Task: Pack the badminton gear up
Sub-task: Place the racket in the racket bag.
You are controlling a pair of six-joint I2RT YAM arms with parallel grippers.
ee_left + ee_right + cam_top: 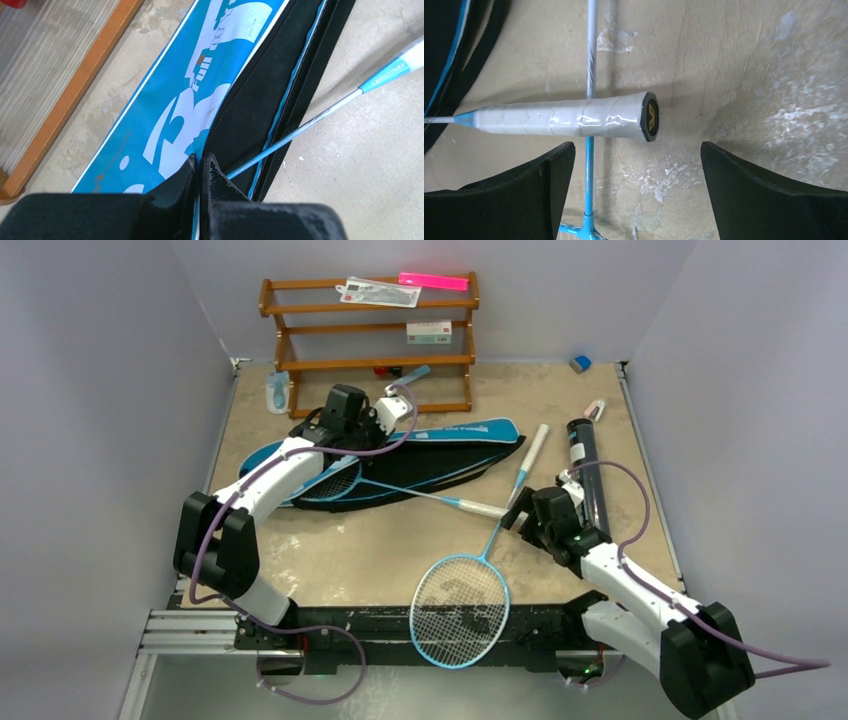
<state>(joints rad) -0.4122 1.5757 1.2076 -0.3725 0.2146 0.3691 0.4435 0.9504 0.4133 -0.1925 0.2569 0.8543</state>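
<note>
Two rackets: the bagged racket (pixel 340 483) has its head in the open bag (pixel 450 445) and its handle (pixel 564 120) out on the counter (pixel 380 550); the loose racket (pixel 460 610) lies at the near edge, its shaft crossing under that handle.
Left jaws: pressed together, pinching the bag's zip edge as far as I can tell.
Right jaws: spread wide over the handle, not touching it.
Tube (pixel 583 465): lying at the counter's right side, near my right arm.
Rack (pixel 370 340): behind the bag.
</note>
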